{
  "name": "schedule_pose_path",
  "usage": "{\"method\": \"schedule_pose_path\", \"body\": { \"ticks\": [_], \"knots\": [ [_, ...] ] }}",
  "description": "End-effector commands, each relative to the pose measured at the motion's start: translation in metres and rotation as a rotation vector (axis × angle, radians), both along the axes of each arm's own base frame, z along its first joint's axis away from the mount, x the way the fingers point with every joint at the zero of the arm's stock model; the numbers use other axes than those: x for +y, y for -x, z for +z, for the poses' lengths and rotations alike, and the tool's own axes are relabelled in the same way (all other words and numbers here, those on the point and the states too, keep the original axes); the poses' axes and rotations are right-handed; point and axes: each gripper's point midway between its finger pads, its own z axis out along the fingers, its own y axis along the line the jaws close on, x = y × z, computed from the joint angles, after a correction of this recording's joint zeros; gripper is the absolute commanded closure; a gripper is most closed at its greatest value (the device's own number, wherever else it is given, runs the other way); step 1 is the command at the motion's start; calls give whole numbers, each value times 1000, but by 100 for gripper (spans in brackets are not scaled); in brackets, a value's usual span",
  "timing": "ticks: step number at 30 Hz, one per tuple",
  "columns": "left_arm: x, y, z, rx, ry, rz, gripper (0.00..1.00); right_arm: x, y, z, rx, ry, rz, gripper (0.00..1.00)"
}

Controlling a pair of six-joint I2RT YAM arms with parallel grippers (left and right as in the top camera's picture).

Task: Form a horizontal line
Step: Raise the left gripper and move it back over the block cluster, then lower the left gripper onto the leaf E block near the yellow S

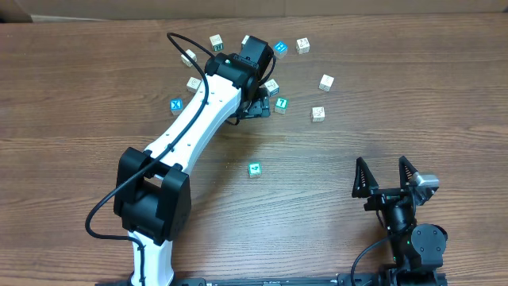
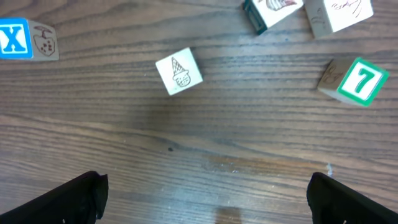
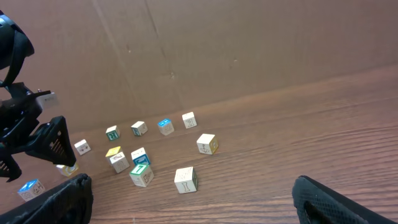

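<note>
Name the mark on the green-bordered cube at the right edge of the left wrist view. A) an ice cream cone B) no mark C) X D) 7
D: the green-bordered cube shows a green 7 on its white face, while the X is on the blue cube at the far left.

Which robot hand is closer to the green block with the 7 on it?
The left one. The left gripper is right beside the 7 block, jaws open. The right gripper is far off, low on the right of the overhead view.
</note>
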Motion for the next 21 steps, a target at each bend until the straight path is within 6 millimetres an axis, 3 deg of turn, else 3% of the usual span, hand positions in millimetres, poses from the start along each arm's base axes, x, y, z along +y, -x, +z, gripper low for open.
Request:
{"method": "schedule_pose_path", "body": {
  "ticks": [1, 13, 21],
  "knots": [
    [1, -8, 4, -32, -2, 10, 0, -1, 0, -1, -6, 1, -2, 0],
    [-1, -16, 7, -63, 11, 6, 0, -1, 0, -1, -6, 1, -2, 0],
    [-2, -16, 6, -51, -10, -96, 2, -1, 0, -1, -6, 1, -2, 0]
  ]
}}
